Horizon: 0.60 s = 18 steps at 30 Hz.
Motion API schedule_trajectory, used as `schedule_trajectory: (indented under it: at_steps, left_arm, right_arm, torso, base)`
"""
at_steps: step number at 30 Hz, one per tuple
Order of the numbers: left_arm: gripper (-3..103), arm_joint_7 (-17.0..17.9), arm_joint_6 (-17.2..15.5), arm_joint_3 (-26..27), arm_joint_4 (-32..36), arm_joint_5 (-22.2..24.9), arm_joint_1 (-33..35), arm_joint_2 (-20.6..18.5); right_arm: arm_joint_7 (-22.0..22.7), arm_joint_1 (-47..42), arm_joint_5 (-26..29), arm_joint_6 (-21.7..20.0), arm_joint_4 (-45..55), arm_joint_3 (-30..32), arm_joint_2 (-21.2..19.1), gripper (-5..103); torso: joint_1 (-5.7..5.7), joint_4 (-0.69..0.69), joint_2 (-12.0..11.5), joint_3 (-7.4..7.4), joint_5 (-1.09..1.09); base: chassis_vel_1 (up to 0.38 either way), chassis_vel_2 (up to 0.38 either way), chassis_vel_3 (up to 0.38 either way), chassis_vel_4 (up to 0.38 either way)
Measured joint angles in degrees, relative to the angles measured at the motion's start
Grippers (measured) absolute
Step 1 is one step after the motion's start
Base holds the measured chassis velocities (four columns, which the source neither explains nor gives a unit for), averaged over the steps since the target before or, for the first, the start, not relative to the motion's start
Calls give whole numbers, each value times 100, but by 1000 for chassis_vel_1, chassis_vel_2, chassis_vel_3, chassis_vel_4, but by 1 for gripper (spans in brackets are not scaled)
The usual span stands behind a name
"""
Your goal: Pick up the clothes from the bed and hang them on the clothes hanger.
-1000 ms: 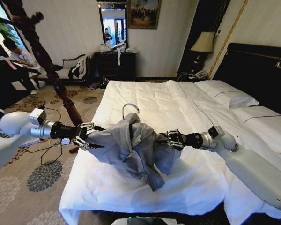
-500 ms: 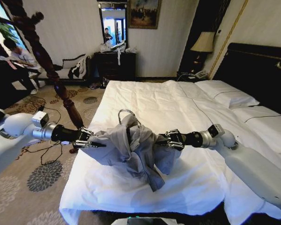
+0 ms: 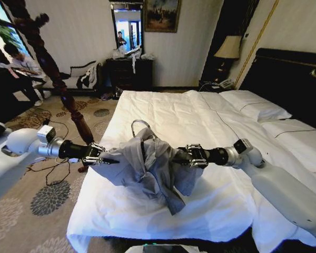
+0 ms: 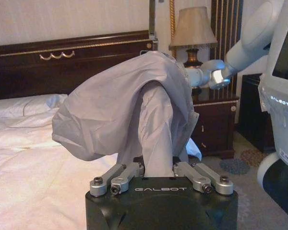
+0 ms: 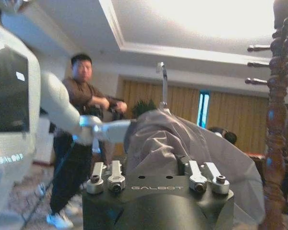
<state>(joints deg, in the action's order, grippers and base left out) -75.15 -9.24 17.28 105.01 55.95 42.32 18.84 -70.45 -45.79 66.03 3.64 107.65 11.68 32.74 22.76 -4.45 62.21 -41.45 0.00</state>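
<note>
My left pincer (image 3: pixel 101 157) is clamped on one shoulder of the shirt (image 3: pixel 147 166), my right pincer (image 3: pixel 185 157) opening on the other, cloth bunched between each pair of fingers. One shirt, slung between two pincers above the bed (image 3: pixel 210 121), on a hanger whose metal hook (image 3: pixel 138 125) pokes up top. It looks thin, limp and light, so I judge the shoulder seams the safest hold. One wooden coat stand (image 3: pixel 63 89) waits left.

A dark dresser (image 3: pixel 129 73) stands against the far wall under a mirror (image 3: pixel 127 26) and framed painting (image 3: pixel 161 15). A lamp (image 3: pixel 229 48) occupies the nightstand (image 4: pixel 216 125).
</note>
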Motion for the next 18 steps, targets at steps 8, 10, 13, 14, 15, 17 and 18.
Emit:
schedule_trajectory:
  at_steps: [8,10,13,14,15,17,18]
  left_arm:
    - [19,95,-10,52,-93,70,42,126]
    - [19,109,-11,58,-142,70,63,177]
    - [19,119,-11,65,-169,70,68,199]
    - [19,133,-10,86,-197,87,61,215]
    - [19,155,-10,105,-224,126,42,224]
    - [19,224,-10,137,-275,223,-3,235]
    - [19,224,-10,137,-275,223,-3,235]
  right_arm:
    - [416,-54,985,85,43,39,4,83]
    - [1098,-86,1384,290,152,47,100,83]
    - [1597,-94,1629,435,216,64,198,98]
    - [1908,-97,1729,518,250,105,271,99]
    - [2062,-100,1772,565,265,140,308,99]
    - [2225,-105,1824,615,277,203,357,100]
    - [2225,-105,1824,615,277,203,357,100]
  torso:
    - [0,-1,0,0,-1]
    - [0,-1,0,0,0]
    - [0,-1,0,0,0]
    - [0,0,0,0,0]
    - [0,0,0,0,0]
    - [0,0,0,0,-1]
    - [0,0,0,0,-1]
  base:
    - [0,0,0,0]
    - [0,0,0,0]
    - [0,0,0,0]
    - [0,0,0,0]
    - [0,0,0,0]
    - [0,0,0,0]
    - [0,0,0,0]
